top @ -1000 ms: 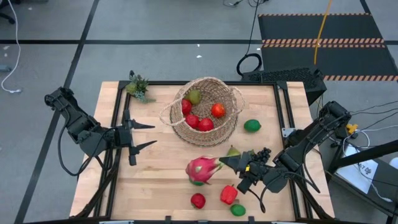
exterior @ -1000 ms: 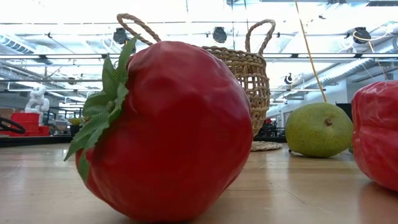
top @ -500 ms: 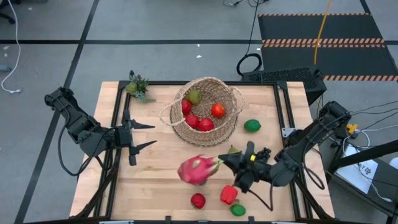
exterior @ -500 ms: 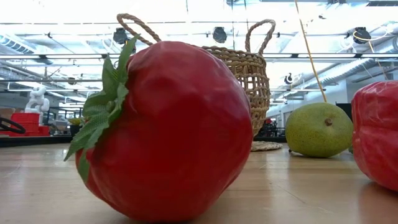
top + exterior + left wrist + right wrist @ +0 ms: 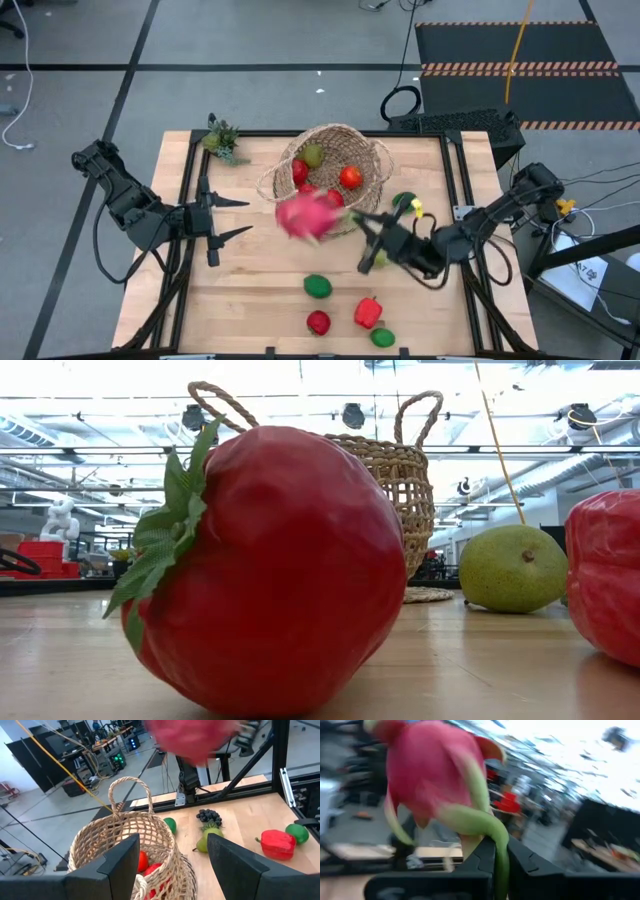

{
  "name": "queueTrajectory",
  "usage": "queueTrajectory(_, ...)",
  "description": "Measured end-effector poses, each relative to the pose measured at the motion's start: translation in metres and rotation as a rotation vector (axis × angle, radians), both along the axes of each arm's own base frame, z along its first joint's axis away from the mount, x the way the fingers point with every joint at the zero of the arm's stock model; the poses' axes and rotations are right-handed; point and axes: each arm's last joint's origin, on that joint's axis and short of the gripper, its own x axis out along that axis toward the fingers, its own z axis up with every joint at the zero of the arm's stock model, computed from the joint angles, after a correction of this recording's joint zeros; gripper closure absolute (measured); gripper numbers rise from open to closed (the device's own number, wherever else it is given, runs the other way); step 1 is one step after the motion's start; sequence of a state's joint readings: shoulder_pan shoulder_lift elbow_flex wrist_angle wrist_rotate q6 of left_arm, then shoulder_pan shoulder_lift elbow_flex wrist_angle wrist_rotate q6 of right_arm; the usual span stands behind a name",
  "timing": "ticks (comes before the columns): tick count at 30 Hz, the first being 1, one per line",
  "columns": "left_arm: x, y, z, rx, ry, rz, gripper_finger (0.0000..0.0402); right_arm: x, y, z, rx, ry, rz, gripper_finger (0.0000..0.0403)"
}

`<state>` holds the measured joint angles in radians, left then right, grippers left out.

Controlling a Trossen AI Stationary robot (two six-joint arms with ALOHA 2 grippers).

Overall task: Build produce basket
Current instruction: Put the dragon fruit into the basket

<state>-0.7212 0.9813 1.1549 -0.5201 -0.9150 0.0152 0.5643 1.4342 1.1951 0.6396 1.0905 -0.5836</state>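
The wicker basket stands at the table's far middle with red fruits and a pear inside. My right gripper is shut on a pink dragonfruit, which hovers at the basket's near rim and shows blurred in the left wrist view. My left gripper waits open at the table's left. On the wood lie a lime, a red tomato, a red pepper and another lime. Grapes and a pear rest beneath my right arm. My right gripper pinches one green leaf tip of the dragonfruit between its two fingers. The fingers reach about level from the table's right side. The fruit's pink body stands out beyond the fingertips, lifted clear of the table.
A small green spiky plant sits at the far left corner. A lime lies right of the basket, beside my right arm. In the low view the tomato fills the foreground, with the basket behind it. Bare wood lies left of the near fruits.
My right gripper has risen and swung toward the basket, rolling its wrist, still shut. The dragonfruit has gone from the table's near middle up to the basket's near rim, lifted clear. A lime shows where it lay.
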Motion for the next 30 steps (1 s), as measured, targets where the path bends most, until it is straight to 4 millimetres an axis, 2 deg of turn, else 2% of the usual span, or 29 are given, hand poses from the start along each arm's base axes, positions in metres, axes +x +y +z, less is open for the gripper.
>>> queueTrajectory(4,0.000,0.000,0.000,0.010,0.001,-0.001,0.0167,0.005,-0.015,0.023,0.033,-0.035,-0.087,0.0394)
queueTrajectory(8,0.001,0.000,0.002,0.041,-0.006,-0.007,0.0167,0.013,-0.030,0.040,0.022,0.019,-0.124,0.0394)
queueTrajectory(14,0.002,0.000,0.005,0.088,-0.016,-0.020,0.0167,0.024,-0.059,0.055,0.108,0.077,-0.032,0.0394)
queueTrajectory(19,0.001,0.000,0.004,0.095,-0.008,-0.021,0.0167,0.027,-0.081,0.054,0.131,0.170,-0.032,0.0394)
queueTrajectory(30,0.001,0.000,0.005,0.090,-0.015,-0.021,0.0167,0.026,-0.121,0.031,0.061,0.450,-0.203,0.0394)
